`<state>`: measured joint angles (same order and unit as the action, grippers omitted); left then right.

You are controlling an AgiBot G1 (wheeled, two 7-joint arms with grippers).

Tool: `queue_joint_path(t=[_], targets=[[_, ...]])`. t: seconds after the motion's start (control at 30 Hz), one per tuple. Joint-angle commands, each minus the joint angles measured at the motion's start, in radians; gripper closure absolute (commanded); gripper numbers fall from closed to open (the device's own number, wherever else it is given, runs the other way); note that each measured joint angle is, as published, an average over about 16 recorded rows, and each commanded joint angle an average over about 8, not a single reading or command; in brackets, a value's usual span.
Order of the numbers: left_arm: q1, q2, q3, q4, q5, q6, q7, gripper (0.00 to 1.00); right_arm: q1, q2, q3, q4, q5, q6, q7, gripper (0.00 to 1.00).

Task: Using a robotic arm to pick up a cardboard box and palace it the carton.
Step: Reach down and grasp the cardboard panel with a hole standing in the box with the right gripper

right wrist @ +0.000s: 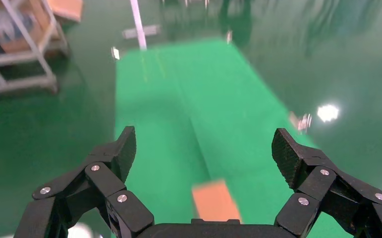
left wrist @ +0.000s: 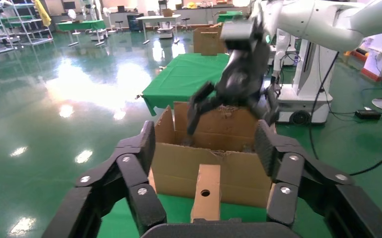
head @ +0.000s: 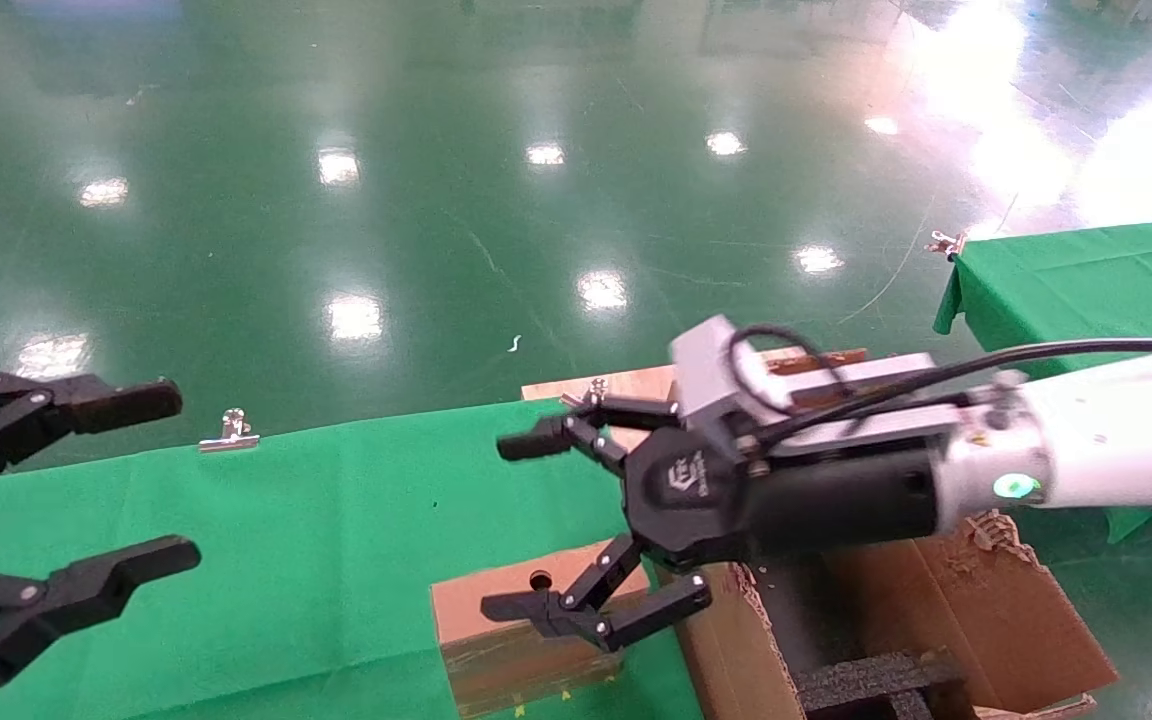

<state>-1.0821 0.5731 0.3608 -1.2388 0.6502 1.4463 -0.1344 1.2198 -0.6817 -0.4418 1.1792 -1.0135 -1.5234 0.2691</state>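
Observation:
The small flat cardboard box (head: 461,622), with its round hole, lies on the green-covered table (head: 316,560) against the side of the large carton (head: 996,610). The carton has ragged flaps and black foam inserts (head: 866,685) inside. The white robotic arm (head: 1116,440) reaches in from the right. Its right gripper (head: 516,525) is open and empty, and moves high above the small box. In the right wrist view the box (right wrist: 216,201) lies below the open right gripper (right wrist: 206,148). My left gripper (head: 151,480) is open and empty at the table's left. Its wrist view shows the left gripper (left wrist: 204,148), the box (left wrist: 206,191) and the carton (left wrist: 174,168).
A second green-covered table (head: 1086,280) stands at the back right. Metal clips (head: 229,430) hold the cloth at the table's far edge. A wooden board (head: 636,380) lies behind the right gripper. Shiny green floor surrounds the tables.

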Motion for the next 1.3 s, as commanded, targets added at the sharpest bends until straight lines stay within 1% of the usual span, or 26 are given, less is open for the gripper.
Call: queue_joint_path(t=[0.03, 0.17, 0.33, 0.6, 0.8, 1.03, 1.07, 1.13, 1.17, 1.2, 1.23, 1.3], targets=[[0.000, 0.000, 0.000, 0.000, 0.000, 0.000, 0.000, 1.00, 0.031, -0.016, -0.030, -0.025, -0.054, -0.006, 0.019, 0.00], [0.000, 0.000, 0.000, 0.000, 0.000, 0.000, 0.000, 1.00, 0.094, -0.064, -0.092, -0.073, -0.156, -0.030, 0.016, 0.00], [0.000, 0.000, 0.000, 0.000, 0.000, 0.000, 0.000, 1.00, 0.169, -0.122, -0.177, -0.125, -0.266, -0.050, -0.012, 0.00], [0.000, 0.000, 0.000, 0.000, 0.000, 0.000, 0.000, 1.00, 0.275, -0.205, -0.310, -0.192, -0.399, -0.053, -0.079, 0.00], [0.000, 0.000, 0.000, 0.000, 0.000, 0.000, 0.000, 1.00, 0.345, -0.258, -0.401, -0.229, -0.472, -0.054, -0.127, 0.00], [0.000, 0.000, 0.000, 0.000, 0.000, 0.000, 0.000, 0.99, 0.389, -0.298, -0.467, -0.270, -0.504, -0.045, -0.169, 0.00], [0.000, 0.000, 0.000, 0.000, 0.000, 0.000, 0.000, 0.90, 0.393, -0.303, -0.473, -0.277, -0.506, -0.045, -0.175, 0.00], [0.000, 0.000, 0.000, 0.000, 0.000, 0.000, 0.000, 0.65, 0.400, -0.314, -0.487, -0.290, -0.509, -0.047, -0.185, 0.00], [0.000, 0.000, 0.000, 0.000, 0.000, 0.000, 0.000, 0.52, 0.403, -0.318, -0.492, -0.295, -0.510, -0.048, -0.188, 0.03], [0.000, 0.000, 0.000, 0.000, 0.000, 0.000, 0.000, 0.40, 0.406, -0.324, -0.500, -0.300, -0.512, -0.050, -0.192, 0.10], [0.000, 0.000, 0.000, 0.000, 0.000, 0.000, 0.000, 0.27, 0.410, -0.329, -0.507, -0.305, -0.515, -0.052, -0.196, 0.20], [0.000, 0.000, 0.000, 0.000, 0.000, 0.000, 0.000, 0.03, 0.417, -0.338, -0.522, -0.312, -0.520, -0.057, -0.201, 0.46]])
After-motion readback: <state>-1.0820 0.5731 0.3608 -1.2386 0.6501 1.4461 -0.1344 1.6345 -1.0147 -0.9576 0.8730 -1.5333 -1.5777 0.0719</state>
